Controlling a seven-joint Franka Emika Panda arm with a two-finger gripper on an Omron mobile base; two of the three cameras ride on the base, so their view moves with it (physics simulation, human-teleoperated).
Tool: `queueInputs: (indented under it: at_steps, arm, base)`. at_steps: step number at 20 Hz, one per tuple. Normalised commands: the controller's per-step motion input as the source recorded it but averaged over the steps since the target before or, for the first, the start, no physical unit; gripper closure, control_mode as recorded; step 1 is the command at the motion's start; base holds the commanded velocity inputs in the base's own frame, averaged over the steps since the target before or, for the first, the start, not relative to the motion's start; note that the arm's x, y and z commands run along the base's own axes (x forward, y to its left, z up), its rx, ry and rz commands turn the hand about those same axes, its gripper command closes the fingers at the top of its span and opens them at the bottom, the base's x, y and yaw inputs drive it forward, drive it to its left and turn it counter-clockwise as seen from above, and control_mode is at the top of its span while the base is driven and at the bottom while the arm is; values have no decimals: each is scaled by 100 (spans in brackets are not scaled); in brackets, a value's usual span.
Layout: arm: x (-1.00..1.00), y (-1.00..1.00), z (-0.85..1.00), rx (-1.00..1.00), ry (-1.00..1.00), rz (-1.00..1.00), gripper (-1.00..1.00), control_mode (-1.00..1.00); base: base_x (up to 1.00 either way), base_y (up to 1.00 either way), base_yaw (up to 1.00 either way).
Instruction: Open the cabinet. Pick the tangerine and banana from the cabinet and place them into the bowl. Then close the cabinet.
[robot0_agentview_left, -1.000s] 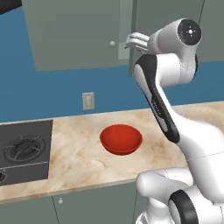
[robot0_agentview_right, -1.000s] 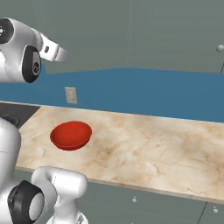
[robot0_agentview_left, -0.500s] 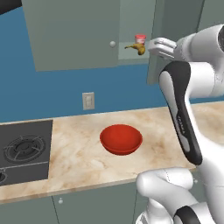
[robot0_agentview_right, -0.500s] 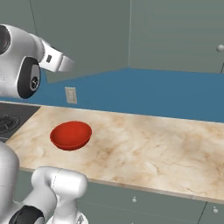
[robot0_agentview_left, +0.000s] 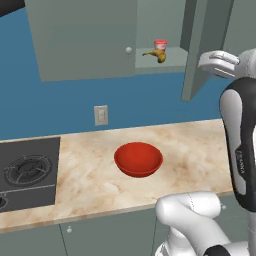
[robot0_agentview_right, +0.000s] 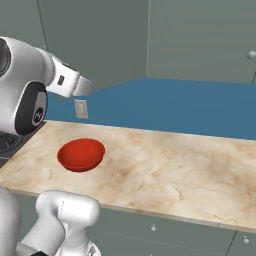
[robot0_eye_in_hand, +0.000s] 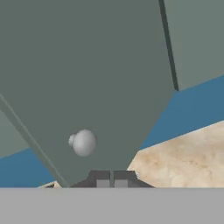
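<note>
Gripper (robot0_eye_in_hand: 112, 180): fingertips sitting pressed together at the bottom of the hand view, pinching nothing. Just ahead of them, the cabinet door's grey-green face with its pale round knob (robot0_eye_in_hand: 83, 142) lying clear of the tips, up and to the left.

Cabinet (robot0_agentview_left: 85, 40): right door (robot0_agentview_left: 200, 45) standing swung open, edge-on in the left base view; left door staying flat, knob showing. On the exposed shelf, the banana (robot0_agentview_left: 156, 55) lying in front of a red-and-white cup (robot0_agentview_left: 160, 44). Tangerine: cannot tell where.

Bowl (robot0_agentview_left: 138, 159): red, glossy, sitting upright and empty on the marble counter (robot0_agentview_left: 190, 145), well below the shelf.

Room: blue wall behind, a pale outlet plate (robot0_agentview_left: 101, 115) on it; a black hob (robot0_agentview_left: 27, 172) lying at the counter's left end; grey-green base units beneath. No legible writing but "FRANKA" on the robot's arm.
</note>
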Motion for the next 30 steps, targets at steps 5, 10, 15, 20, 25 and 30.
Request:
queueInputs:
  at_steps: [5, 10, 15, 20, 25, 30]
  arm:
    - [-58, -11, 1, 0, 0, 3, -100, -100]
    - [-43, 36, 19, -1, 0, -1, -100, -100]
    - [-7, 61, 20, -5, 8, -8, -100, -100]
    - [0, 53, 5, -4, 8, -9, -100, -100]
    - [2, 37, 0, -2, 1, -7, -100, -100]
    - [35, 23, -5, -8, 0, -7, -100, -100]
  base:
    - [0, 0, 0]
    - [0, 0, 0]
    - [0, 0, 0]
    - [0, 0, 0]
    - [0, 0, 0]
    - [0, 0, 0]
